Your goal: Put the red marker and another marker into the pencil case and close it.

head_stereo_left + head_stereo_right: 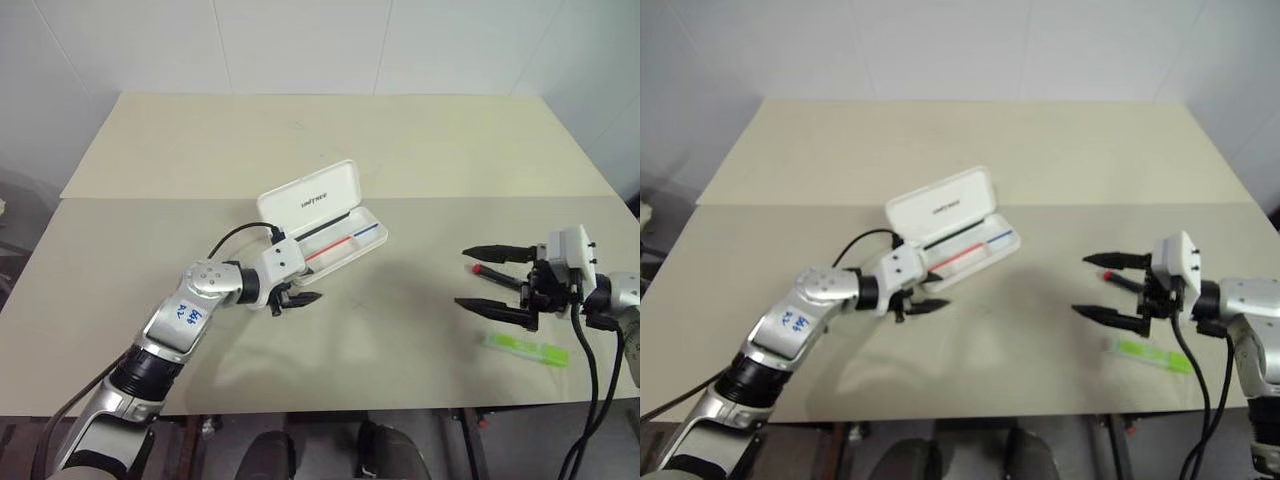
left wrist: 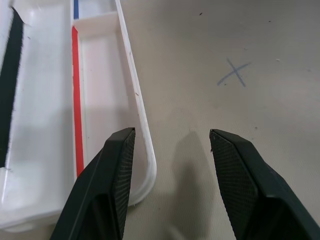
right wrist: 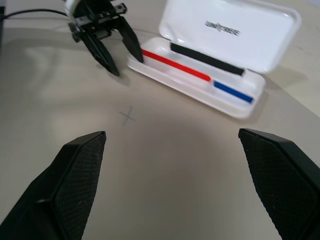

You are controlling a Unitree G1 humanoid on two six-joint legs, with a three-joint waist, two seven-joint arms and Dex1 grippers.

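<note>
Red marker (image 1: 481, 270) lies between your wide-open right gripper's (image 1: 492, 279) fingers: centre it, then close. Left gripper (image 1: 296, 296) hangs half-open, empty, by the case (image 1: 322, 222).

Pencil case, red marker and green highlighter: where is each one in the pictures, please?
pencil case (image 1: 312, 196), left eye view, open lid.
red marker (image 1: 492, 272), left eye view, dark barrel.
green highlighter (image 1: 527, 349), left eye view, flat body.
</note>
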